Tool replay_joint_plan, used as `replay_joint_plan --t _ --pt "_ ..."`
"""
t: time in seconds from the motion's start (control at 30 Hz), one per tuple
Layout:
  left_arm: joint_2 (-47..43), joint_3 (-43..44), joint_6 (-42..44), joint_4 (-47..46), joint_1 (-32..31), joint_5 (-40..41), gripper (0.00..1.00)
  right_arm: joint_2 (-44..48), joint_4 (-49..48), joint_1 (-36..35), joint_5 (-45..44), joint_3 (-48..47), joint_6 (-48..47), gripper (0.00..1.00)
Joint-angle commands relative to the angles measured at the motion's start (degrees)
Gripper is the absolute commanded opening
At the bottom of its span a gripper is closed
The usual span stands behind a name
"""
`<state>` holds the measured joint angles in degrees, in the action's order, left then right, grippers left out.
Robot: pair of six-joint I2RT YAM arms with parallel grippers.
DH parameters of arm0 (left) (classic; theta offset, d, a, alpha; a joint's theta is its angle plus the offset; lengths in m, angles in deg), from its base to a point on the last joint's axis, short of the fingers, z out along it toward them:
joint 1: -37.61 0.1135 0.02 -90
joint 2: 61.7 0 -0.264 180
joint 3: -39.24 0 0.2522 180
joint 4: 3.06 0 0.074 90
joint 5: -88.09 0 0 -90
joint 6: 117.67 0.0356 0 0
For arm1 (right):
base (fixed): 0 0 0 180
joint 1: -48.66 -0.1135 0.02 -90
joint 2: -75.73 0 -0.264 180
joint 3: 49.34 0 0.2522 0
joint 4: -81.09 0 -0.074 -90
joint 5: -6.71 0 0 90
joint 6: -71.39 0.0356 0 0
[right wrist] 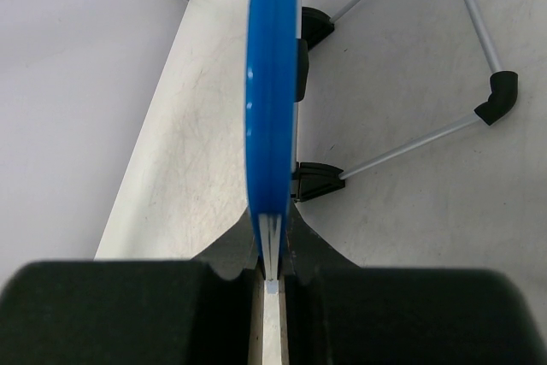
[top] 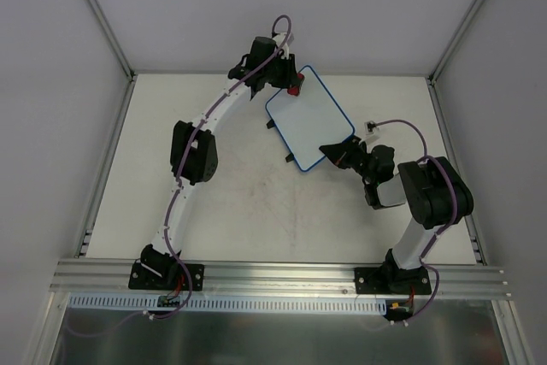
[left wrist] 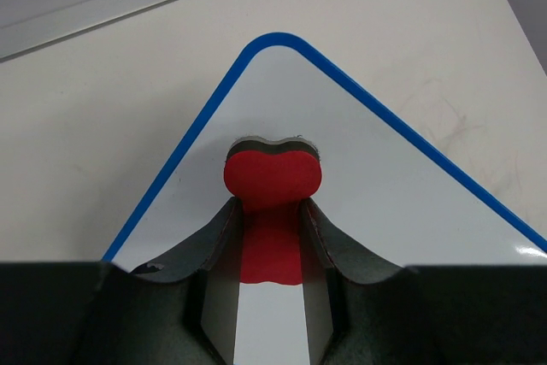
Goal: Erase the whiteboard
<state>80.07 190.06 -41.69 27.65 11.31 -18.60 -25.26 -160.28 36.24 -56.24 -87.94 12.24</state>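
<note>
Whiteboard (top: 309,119): far-centre of worktop (top: 214,203), near corner clamped in right hand (right wrist: 272,254). Left hand (left wrist: 272,221) grips red eraser (left wrist: 272,179), pressed at far corner. No marks visible, so erasing is apparently near-finished.

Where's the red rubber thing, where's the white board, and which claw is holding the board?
Small red bow-shaped eraser (left wrist: 272,179): left wrist view, its red top face.
Blue-rimmed white rectangular whiteboard (top: 309,121): top view, middle of its white face.
Right gripper (top: 332,151): top view, fingertips at the board's corner.
</note>
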Motion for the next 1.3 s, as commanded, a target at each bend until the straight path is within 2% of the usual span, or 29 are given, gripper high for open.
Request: replay_joint_plan --t 0.0,0.2,0.3,0.4,0.8,1.0,1.1,1.27 --pt "1.31 3.04 1.45 -4.73 -0.24 -2.56 0.00 1.94 -12.58 -1.29 3.36 0.14 -1.76 0.00" --pt "2.80 3.22 1.19 -5.17 -0.50 -3.18 0.00 1.15 -12.58 -1.28 3.54 -0.47 -1.32 0.00" --pt "2.89 2.43 1.36 -5.17 -0.85 -0.19 0.00 1.23 -12.58 -1.20 3.45 -0.47 -1.32 0.00" --pt "3.60 2.08 1.45 -5.08 -0.94 -0.45 0.00 1.32 -12.58 -1.20 3.54 -0.47 -1.32 0.00" --pt "-2.46 -10.22 1.63 -0.52 -1.12 7.80 0.00 1.59 -12.58 -1.28 3.54 -0.47 -0.97 0.00" --pt "-11.24 -16.80 1.72 -2.44 -1.20 9.30 0.00 0.71 -12.58 -1.29 3.28 -0.91 -0.79 0.00" --pt "-21.06 -23.92 1.63 -4.12 -1.12 11.06 0.00 0.27 -12.58 -1.20 3.27 -1.26 -0.70 0.00" --pt "-31.63 -38.07 -0.21 -4.21 -0.42 14.75 0.00 -0.87 -12.58 -1.20 3.36 -2.05 -0.27 0.00"
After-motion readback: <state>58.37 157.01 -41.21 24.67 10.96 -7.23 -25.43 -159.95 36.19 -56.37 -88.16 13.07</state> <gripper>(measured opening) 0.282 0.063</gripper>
